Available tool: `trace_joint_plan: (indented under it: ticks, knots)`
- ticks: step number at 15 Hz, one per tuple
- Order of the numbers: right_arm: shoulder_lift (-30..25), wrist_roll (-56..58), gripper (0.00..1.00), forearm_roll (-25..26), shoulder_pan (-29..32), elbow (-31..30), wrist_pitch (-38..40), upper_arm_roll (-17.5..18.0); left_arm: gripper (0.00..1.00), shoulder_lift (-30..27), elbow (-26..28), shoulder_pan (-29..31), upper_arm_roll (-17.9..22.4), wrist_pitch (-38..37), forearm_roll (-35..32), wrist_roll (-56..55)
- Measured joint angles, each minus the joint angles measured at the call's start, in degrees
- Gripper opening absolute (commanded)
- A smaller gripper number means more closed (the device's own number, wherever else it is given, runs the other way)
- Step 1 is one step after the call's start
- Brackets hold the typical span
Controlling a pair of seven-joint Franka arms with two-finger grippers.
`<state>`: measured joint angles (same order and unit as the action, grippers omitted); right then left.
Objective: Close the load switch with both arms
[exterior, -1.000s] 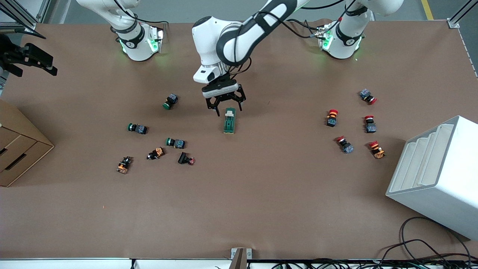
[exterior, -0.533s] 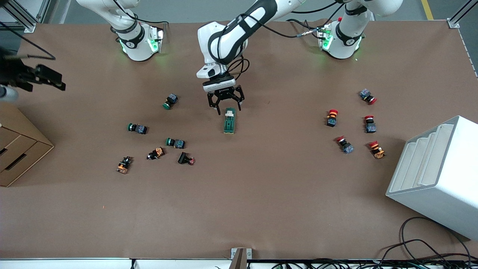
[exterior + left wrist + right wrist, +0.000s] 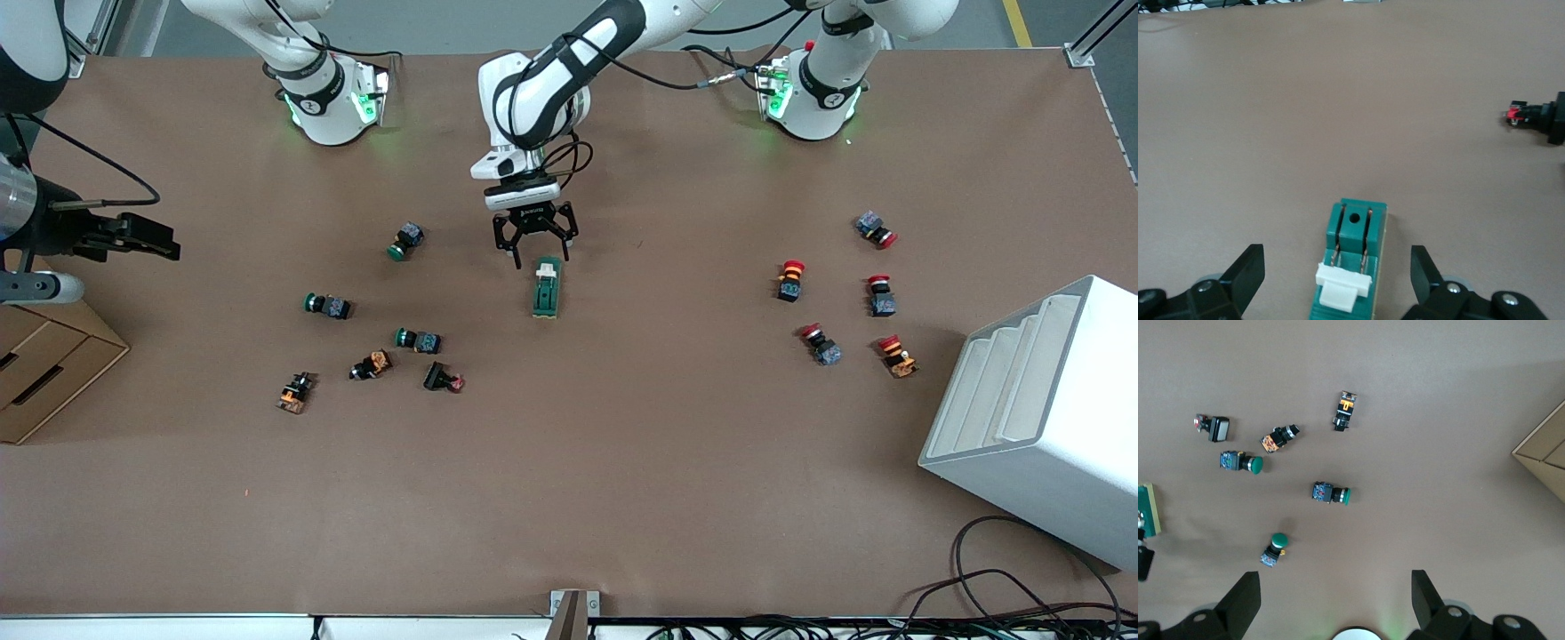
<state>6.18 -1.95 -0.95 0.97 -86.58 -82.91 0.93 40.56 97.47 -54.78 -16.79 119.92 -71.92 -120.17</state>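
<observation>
The load switch [image 3: 546, 287] is a dark green block lying in the middle of the table, with its white tab [image 3: 1343, 288] at the end toward the robots' bases. My left gripper [image 3: 539, 257] is open low over that tab end. In the left wrist view the left gripper [image 3: 1336, 259] has one black finger [image 3: 1248, 267] on each side of the switch [image 3: 1353, 248], and neither touches it. My right gripper [image 3: 147, 238] is open in the air over the table's edge at the right arm's end. The right wrist view shows the right gripper [image 3: 1335, 587] holding nothing and the switch [image 3: 1149, 509] far off.
Green-capped push-buttons [image 3: 406, 241] [image 3: 327, 306] [image 3: 418, 340] and orange ones [image 3: 371, 364] lie toward the right arm's end. Red-capped buttons [image 3: 789, 280] lie toward the left arm's end. A white bin [image 3: 1040, 418] and a cardboard box [image 3: 44, 356] stand at the table's ends.
The left gripper has sunk lower over the switch's tab end, still open. The right gripper has swung from the table's corner inward, toward the green buttons.
</observation>
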Motion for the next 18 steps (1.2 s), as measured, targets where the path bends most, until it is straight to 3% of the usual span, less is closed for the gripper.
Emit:
trace_joint_plan:
  ticks: [6,11,18]
  knots:
    - [0.48,-9.62,1.0,-0.11,-2.87,-1.03,-1.75,0.42,0.97,0.21,5.71,-0.91,-0.05,0.83,-9.41,-10.34]
    - [0.78,-20.84,1.0,-0.33,-6.53,-2.57,-4.51,0.58,0.97,3.14,7.27,-1.53,-0.05,0.99,-19.73,-20.39]
    - [6.37,-43.96,1.0,-1.57,-17.44,-4.0,-13.36,0.85,0.97,5.06,7.6,-2.49,0.0,-1.11,-23.34,-21.64]
